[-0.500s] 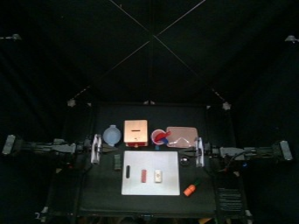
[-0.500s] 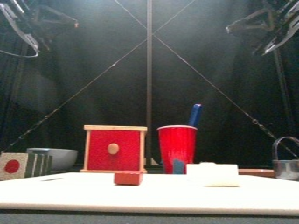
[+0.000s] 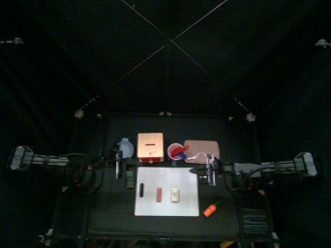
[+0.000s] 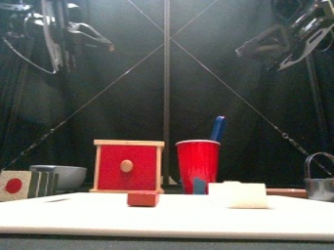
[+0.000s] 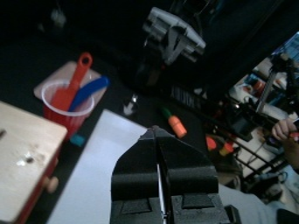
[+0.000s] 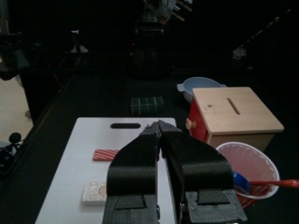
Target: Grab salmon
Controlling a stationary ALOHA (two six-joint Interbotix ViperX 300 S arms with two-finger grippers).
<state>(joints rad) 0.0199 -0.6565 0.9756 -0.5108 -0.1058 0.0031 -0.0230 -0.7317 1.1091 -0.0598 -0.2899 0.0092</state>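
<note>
Top view: salmon (image 3: 158, 195) lies on your white cutting board (image 3: 165, 174), beside the small white block (image 3: 173, 196), laid flat for a downward pick. Left end effector (image 5: 156, 157) and right end effector (image 6: 170, 153) both closed, empty, well above the desk.

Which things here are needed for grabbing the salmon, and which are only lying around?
Needed: salmon, one gripper.
Lying around: white block, orange chunk, red cup, wooden box, white board.
</note>
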